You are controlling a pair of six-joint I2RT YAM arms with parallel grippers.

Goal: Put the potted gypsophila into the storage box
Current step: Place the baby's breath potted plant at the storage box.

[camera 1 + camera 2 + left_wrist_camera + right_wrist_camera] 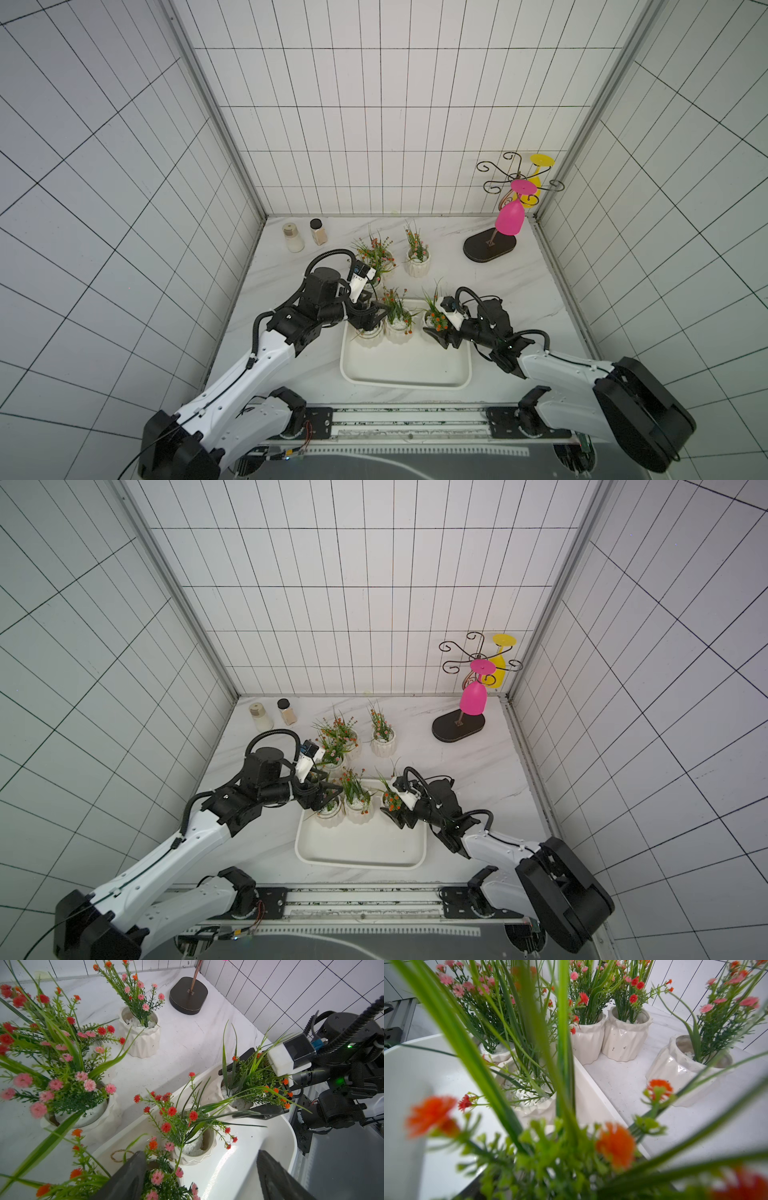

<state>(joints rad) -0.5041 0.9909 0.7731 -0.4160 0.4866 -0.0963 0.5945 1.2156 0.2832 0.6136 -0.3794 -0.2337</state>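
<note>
The storage box [405,374] lies at the table's front middle. Three potted gypsophila stand along its far side in both top views: left [369,338], middle [398,334] and right [428,321]. My left gripper [370,326] hovers open over the left pot [164,1176], its fingers [128,1176] wide apart in the foliage. My right gripper [434,324] straddles the right pot [239,1103] at the rim; leaves hide whether it presses the pot. Three more pots [417,266] [353,746] [332,766] stand on the table behind the box.
Two lidded jars [293,237] [318,232] stand at the back left. A dark oval rack base [490,248] at the back right carries a hanging pink glass [509,220] and a yellow one [536,183]. Tiled walls enclose the table.
</note>
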